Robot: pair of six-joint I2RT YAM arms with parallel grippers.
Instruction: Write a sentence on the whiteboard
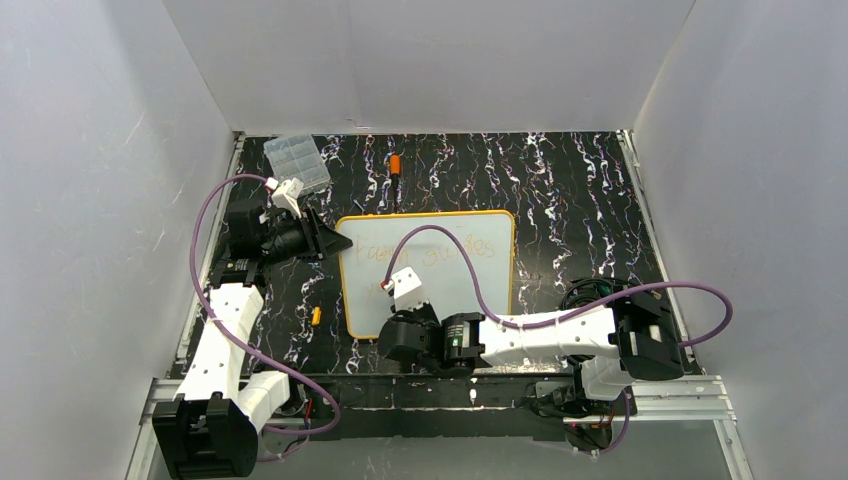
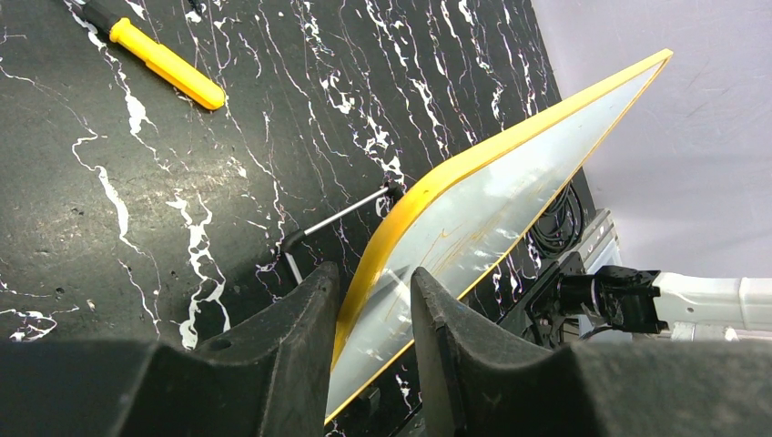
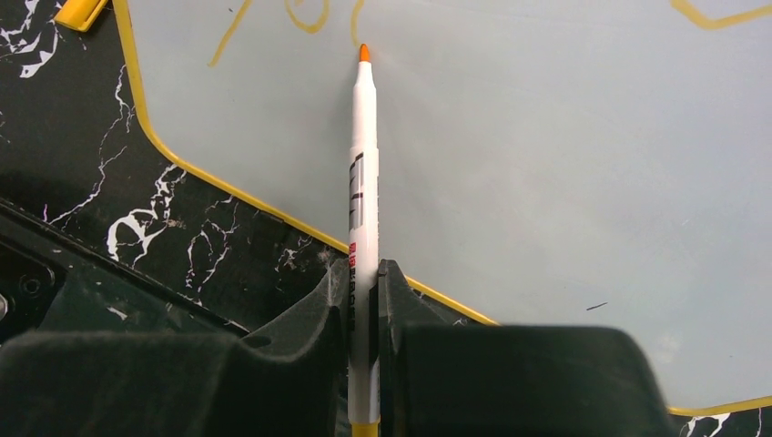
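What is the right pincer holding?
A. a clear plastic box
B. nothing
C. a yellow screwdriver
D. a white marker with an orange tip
D: in the right wrist view the right pincer is shut on the white marker, whose orange tip points at the whiteboard.

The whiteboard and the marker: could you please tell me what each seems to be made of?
The whiteboard: a smooth, glossy white sheet, probably coated board or laminate, since it shows soft reflections; its yellow rim looks like moulded plastic. The marker: a smooth white plastic barrel with printed lettering and an orange tip, likely felt.
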